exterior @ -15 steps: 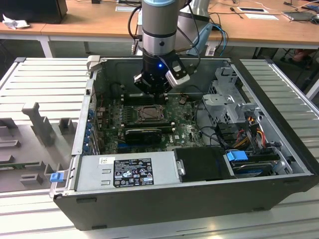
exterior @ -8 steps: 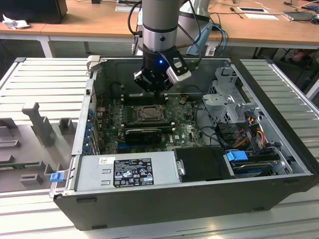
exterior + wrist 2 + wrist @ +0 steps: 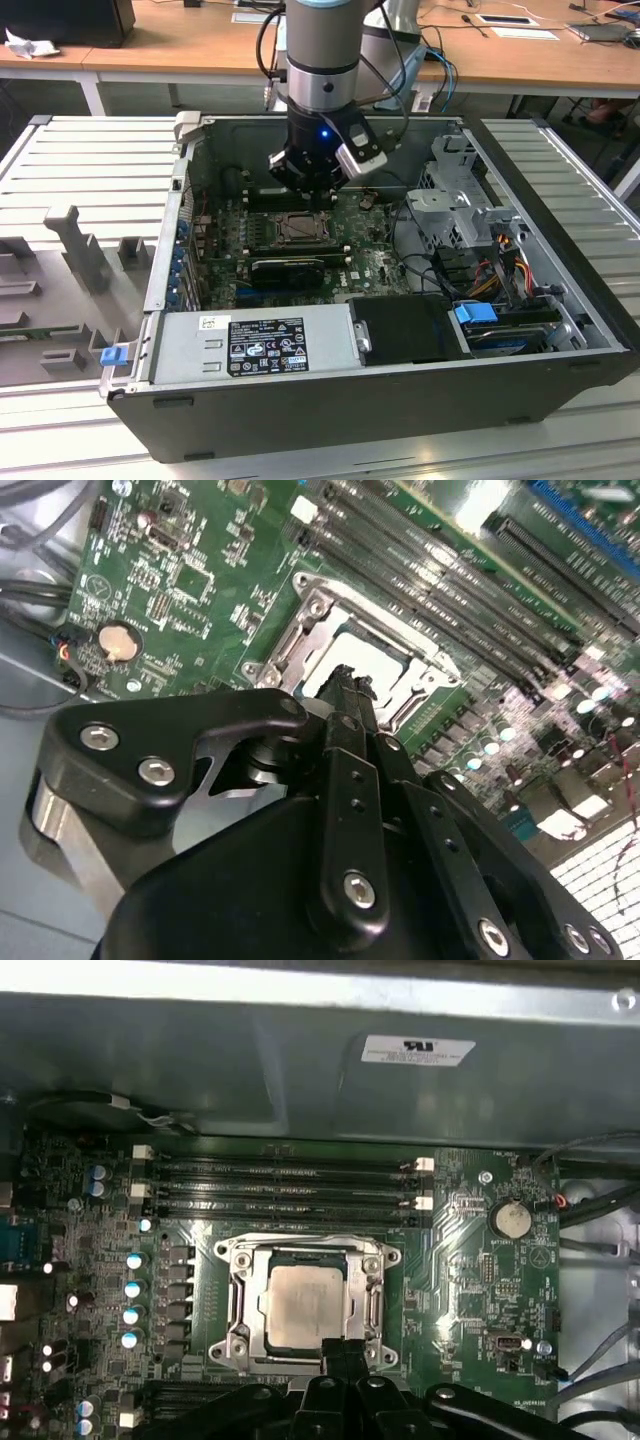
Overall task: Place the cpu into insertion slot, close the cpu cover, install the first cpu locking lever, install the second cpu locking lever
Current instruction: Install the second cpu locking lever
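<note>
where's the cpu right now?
The cpu sits in the insertion slot on the motherboard, below the memory slots in the first wrist view, with the end effector at its near edge.

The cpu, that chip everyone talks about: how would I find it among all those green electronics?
Look inside the open computer case at the green motherboard. Just below the long dark memory slots sits a square silvery metal frame, the cpu cover. The cpu is the plain pale square in its cut-out, right by the black gripper, smooth where everything around is studded with parts.
</note>
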`<state>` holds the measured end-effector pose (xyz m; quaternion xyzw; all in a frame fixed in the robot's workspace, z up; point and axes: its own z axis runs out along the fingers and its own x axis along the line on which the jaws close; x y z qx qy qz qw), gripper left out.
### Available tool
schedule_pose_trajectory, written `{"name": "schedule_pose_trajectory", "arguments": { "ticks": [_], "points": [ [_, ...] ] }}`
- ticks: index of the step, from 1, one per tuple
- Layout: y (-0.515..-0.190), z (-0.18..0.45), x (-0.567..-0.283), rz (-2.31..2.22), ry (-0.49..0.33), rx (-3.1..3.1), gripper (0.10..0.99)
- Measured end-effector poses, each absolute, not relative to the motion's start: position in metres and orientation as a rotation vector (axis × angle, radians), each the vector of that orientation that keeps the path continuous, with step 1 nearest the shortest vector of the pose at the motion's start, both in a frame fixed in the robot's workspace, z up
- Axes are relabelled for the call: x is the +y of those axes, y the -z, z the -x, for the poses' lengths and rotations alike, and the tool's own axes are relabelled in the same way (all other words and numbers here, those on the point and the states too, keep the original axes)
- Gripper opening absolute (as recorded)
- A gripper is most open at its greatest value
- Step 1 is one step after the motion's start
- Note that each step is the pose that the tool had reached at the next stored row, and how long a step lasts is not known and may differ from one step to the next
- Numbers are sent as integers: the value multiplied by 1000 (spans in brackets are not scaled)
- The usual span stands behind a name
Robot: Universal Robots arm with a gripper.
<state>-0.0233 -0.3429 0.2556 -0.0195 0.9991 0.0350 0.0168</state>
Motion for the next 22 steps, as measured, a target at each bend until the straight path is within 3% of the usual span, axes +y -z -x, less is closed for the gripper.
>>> {"name": "schedule_pose_trajectory", "arguments": {
  "ticks": [22],
  "points": [
    [-250, 28, -376, 65, -119, 3125, 106]
  ]
}}
